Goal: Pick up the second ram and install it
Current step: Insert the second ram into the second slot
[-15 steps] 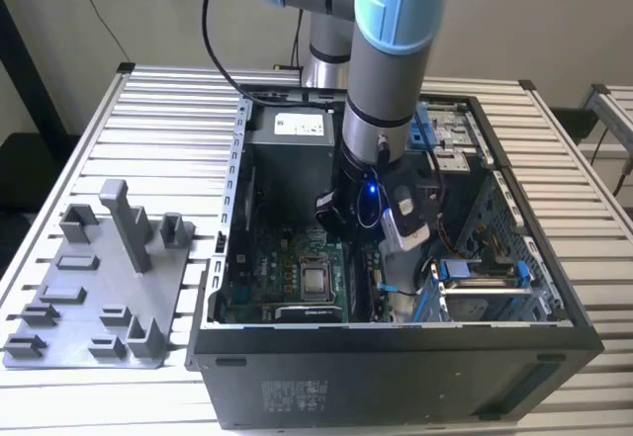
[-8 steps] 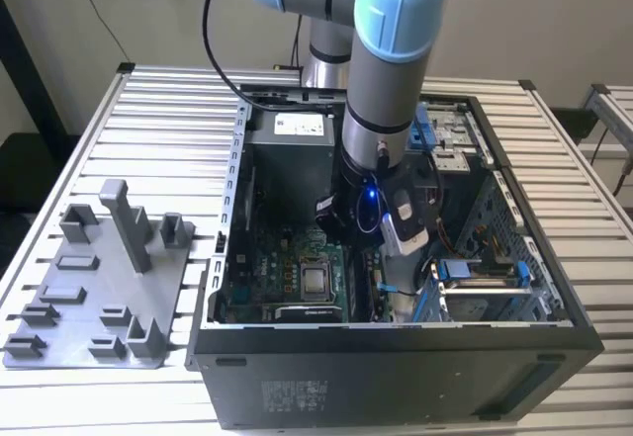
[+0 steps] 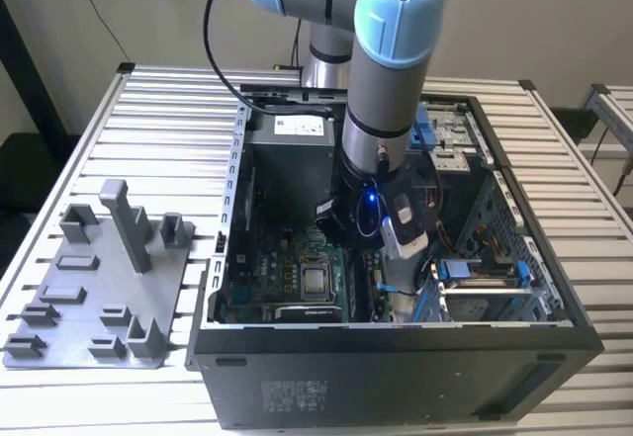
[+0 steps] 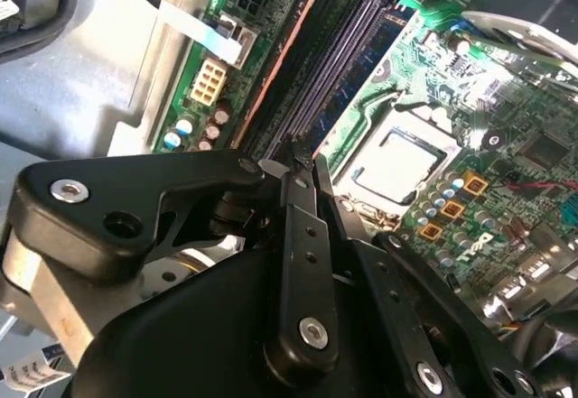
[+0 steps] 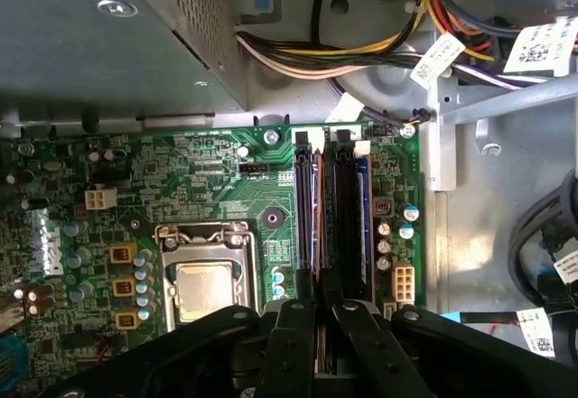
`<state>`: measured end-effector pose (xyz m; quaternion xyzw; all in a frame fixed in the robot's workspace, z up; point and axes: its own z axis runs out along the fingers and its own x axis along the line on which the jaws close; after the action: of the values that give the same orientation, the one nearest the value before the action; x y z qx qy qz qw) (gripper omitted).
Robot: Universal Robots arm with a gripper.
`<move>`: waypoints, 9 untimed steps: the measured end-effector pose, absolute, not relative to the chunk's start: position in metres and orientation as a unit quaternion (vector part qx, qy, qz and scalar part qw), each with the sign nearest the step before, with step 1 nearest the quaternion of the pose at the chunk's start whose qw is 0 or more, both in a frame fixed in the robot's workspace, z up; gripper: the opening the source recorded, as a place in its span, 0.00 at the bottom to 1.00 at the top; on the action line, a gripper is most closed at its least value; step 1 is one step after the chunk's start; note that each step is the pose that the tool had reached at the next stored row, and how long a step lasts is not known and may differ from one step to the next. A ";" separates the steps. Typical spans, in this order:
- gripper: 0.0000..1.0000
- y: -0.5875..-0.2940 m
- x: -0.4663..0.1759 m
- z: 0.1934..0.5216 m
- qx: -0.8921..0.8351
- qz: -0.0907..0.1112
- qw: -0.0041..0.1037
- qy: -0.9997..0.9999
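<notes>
Slatted metal tabletop (image 3: 158, 110) carries an open computer case (image 3: 396, 377) and, near its edge at the exterior view's left, a grey holder tray (image 3: 89, 298). Arm reaches down into the case. Gripper (image 5: 325, 312) hangs over the motherboard (image 5: 199, 172), fingers (image 5: 293, 339) drawn close together above the memory slots (image 5: 312, 208). Second ram (image 5: 361, 213) stands upright in a slot just beside the CPU socket (image 5: 203, 272).
</notes>
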<state>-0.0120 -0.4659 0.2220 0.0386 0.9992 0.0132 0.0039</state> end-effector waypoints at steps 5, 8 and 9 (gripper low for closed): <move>0.14 -0.466 -0.011 0.221 0.039 0.013 0.004 0.999; 0.14 -0.466 -0.011 0.221 0.039 0.013 0.003 0.999; 0.14 -0.466 -0.011 0.221 0.039 0.013 0.003 0.999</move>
<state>-0.0111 -0.4664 0.2214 0.0386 0.9992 0.0133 0.0033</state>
